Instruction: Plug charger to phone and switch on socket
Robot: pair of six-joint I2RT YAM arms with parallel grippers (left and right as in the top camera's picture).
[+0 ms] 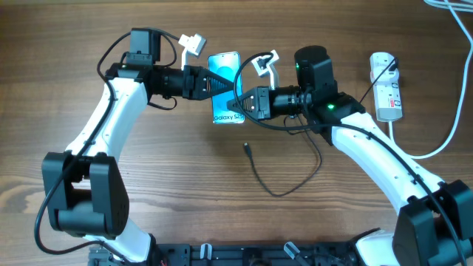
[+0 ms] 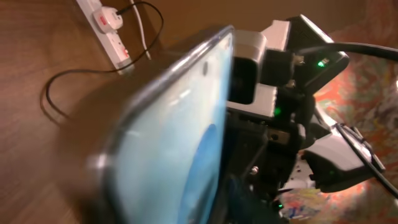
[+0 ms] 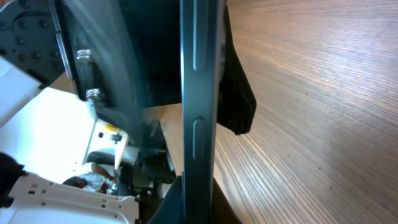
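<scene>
The phone [image 1: 225, 68], cyan screen up with "Galaxy S25" text at its near end, is held above the table in my right gripper. My left gripper [image 1: 213, 83] is closing on its left edge; in the left wrist view the phone [image 2: 174, 137] fills the frame. My right gripper [image 1: 240, 103] is shut on its right edge; in the right wrist view the phone's dark edge [image 3: 199, 93] stands between the jaws [image 3: 199, 202]. The charger's small plug tip [image 1: 246, 148] lies loose on the table and its thin black cable [image 1: 284, 191] loops toward the socket [image 1: 386, 87], also seen in the left wrist view [image 2: 111, 34].
A thick white lead [image 1: 447, 140] runs from the socket along the table's right side. A white plug [image 1: 390, 68] sits in the socket. White camera mounts stick out above both wrists near the phone. Wooden tabletop [image 1: 185, 177] lies below.
</scene>
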